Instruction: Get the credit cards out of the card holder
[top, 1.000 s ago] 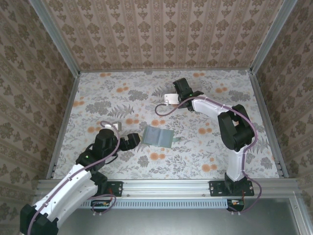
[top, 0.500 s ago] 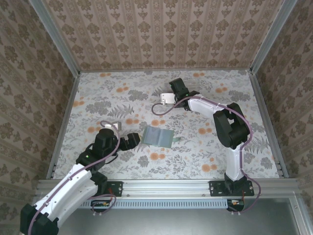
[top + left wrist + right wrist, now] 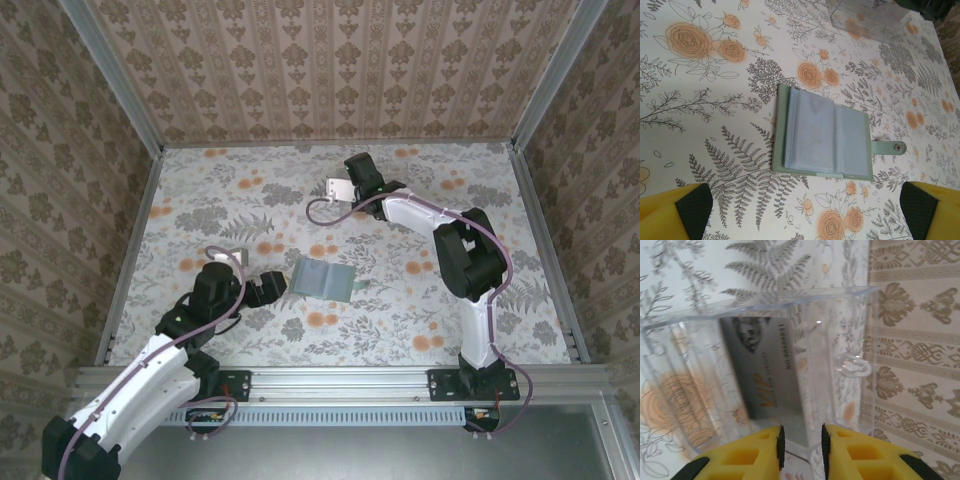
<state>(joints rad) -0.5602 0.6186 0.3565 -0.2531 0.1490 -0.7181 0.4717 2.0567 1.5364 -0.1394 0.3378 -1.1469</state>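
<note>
the right gripper (image 3: pixel 801 435) hangs over a clear plastic tray (image 3: pixel 790 296) at the far side of the table, its yellow fingers (image 3: pixel 755 452) a narrow gap apart. a dark grey credit card (image 3: pixel 765 370) with gold lettering leans inside the tray, its lower edge running toward that gap. whether the fingers pinch it or have let it go cannot be told. the tilt suggests the tray is where cards from the holder are being collected.

nearer the arms, the left gripper (image 3: pixel 805 205) is spread wide, one dark-padded tip at each lower corner of its wrist view. it is aimed at the card holder (image 3: pixel 825 132) but is well clear of it, by the look of it a waiting pose, ready to pin or pick. the holder lies open and flat near the table's middle, grey-green cover down, clear sleeves up, snap tab (image 3: pixel 897 146) out to one side. the sleeves look pale, and whether a card sits in them cannot be told.

the table (image 3: pixel 250 200) wears a white cloth printed with orange roses and grey ferns. it is fenced by aluminium rails (image 3: pixel 340 142) and walls (image 3: pixel 330 70) of brown damask paper.
</note>
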